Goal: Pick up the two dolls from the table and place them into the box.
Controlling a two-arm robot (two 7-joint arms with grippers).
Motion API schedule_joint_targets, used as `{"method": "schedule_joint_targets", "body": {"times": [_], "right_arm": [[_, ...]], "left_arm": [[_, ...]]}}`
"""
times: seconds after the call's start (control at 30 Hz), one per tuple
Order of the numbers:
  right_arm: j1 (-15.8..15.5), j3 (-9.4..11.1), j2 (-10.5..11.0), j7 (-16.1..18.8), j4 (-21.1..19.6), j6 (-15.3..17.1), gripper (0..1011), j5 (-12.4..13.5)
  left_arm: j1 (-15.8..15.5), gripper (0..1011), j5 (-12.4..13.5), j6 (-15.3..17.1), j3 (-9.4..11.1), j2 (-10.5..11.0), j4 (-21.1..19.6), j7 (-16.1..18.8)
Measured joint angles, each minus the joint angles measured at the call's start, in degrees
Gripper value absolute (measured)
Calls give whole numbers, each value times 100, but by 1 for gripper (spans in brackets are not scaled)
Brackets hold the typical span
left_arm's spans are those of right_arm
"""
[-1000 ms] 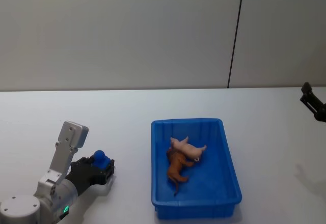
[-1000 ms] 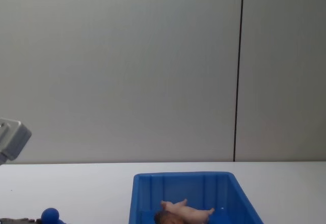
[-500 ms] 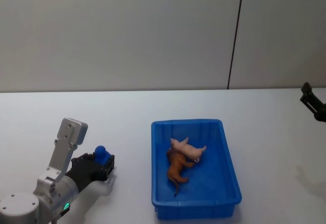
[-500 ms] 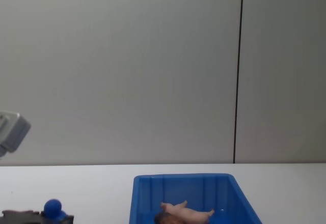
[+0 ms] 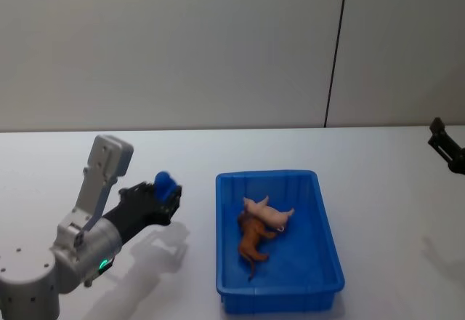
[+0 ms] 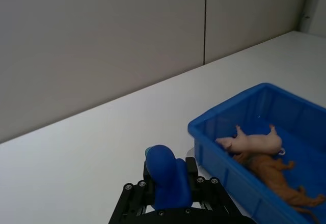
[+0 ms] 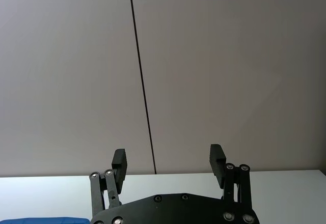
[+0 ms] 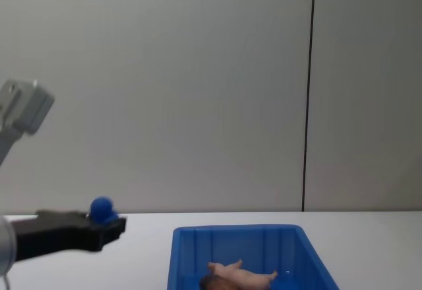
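**Blue bin holding both dolls: placement step judged incomplete**

Blue plastic is forming the box point(image 5: 320, 262), which is sitting on the white table point(image 5: 218, 153) just beside and slightly below the tips of the left gripper point(image 5: 166, 195). Both dolls are lying inside it: the pale pink doll point(image 5: 267, 212) is resting across the reddish-brown doll point(image 5: 252, 241), the two touching near the box's middle.

The left gripper is hovering above the table, apart from the box's near wall, with its fingers pressed together around a small blue object point(image 6: 165, 178); no doll is sitting between them. The right gripper point(image 7: 168, 170) is parked well apart on the far side of the box, its fingers spread wide with nothing between them.

Judgement: with both dolls lying inside the box, no pick is remaining. The next move is calling only for withdrawing the left arm clear of the rim without nudging the box.
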Motion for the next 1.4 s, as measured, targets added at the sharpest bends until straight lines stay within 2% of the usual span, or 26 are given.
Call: {"method": "schedule_joint_targets", "body": {"times": [0.3, 0.5, 0.67, 0.8, 1.2, 1.3, 1.4], "right_arm": [[0, 0, 0, 0, 0, 0, 1001, 0], [0, -1, 0, 0, 0, 0, 1001, 0], [0, -1, 0, 0, 0, 0, 1001, 0], [0, -1, 0, 0, 0, 0, 1001, 0], [0, -1, 0, 0, 0, 0, 1001, 0], [0, 0, 0, 0, 0, 0, 1001, 0], [0, -1, 0, 0, 0, 0, 1001, 0]], "left_arm": [[-192, 326, 115, 0, 21, -65, -123, -554], [-310, 293, 263, 128, 76, -100, -171, -1037], [-431, 260, 544, 338, 169, -142, -172, -1553], [-515, 238, 713, 446, 230, -197, -121, -1772], [-766, 173, 1008, 525, 366, -405, 122, -1916], [-805, 248, 1051, 525, 386, -442, 168, -1919], [-845, 371, 1091, 525, 407, -480, 212, -1921]]}}
